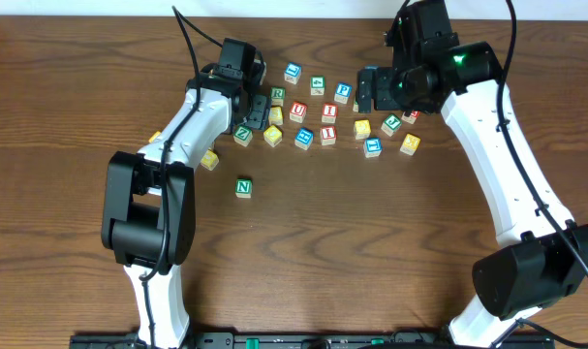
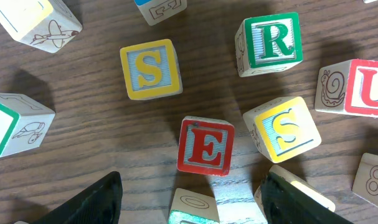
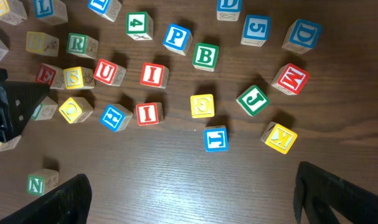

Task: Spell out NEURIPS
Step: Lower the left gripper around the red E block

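Note:
My left gripper (image 1: 259,109) hangs over the left end of the cube cluster, open. In the left wrist view its jaws (image 2: 192,186) straddle a green-edged cube (image 2: 193,208) without touching it. Just ahead lies the red E (image 2: 205,146). Around it are a yellow S (image 2: 151,68), a second yellow S (image 2: 285,127), the green R (image 2: 273,42) and the red U (image 2: 369,87). The green N (image 1: 243,187) sits alone nearer the front. The red I (image 3: 153,74) and blue P (image 3: 176,36) lie mid-cluster. My right gripper (image 3: 192,174) is open over the right part of the cluster.
Other lettered cubes fill the cluster: a second red I (image 3: 148,113), green B (image 3: 205,56), green J (image 3: 252,99), red M (image 3: 290,79), yellow K (image 3: 279,137), blue T (image 3: 216,138) and blue D (image 3: 302,35). A cube (image 2: 294,186) lies below my left gripper's right finger.

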Controlling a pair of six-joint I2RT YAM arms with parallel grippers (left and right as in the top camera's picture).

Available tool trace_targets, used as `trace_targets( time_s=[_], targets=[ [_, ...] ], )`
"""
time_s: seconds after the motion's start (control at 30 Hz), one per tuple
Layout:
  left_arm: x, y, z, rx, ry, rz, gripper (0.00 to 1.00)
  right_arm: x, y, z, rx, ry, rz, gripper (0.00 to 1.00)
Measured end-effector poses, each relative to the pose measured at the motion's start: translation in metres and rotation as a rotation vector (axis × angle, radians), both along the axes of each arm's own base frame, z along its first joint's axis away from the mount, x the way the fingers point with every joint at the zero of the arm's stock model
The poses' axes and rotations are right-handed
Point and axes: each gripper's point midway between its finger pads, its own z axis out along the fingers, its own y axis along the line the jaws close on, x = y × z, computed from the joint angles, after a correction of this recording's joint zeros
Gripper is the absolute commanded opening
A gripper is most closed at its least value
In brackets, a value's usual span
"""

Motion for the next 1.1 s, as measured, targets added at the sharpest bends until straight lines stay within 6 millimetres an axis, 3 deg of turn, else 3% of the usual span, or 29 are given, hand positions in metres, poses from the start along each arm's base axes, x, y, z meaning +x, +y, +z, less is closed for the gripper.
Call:
trace_targets(
  time_s=[0.8,1.1],
  targets=[
    [0.015,-0.004,0.006,-0.016,-0.066,-0.001,0.66,0.000,0.000,0.000,0.000,0.000,0.000,0.99],
    [0.011,-0.003,-0.028,0.000,-0.002,0.000,0.66,0.000,0.000,0.000,0.000,0.000,0.000,0.99]
  ],
)
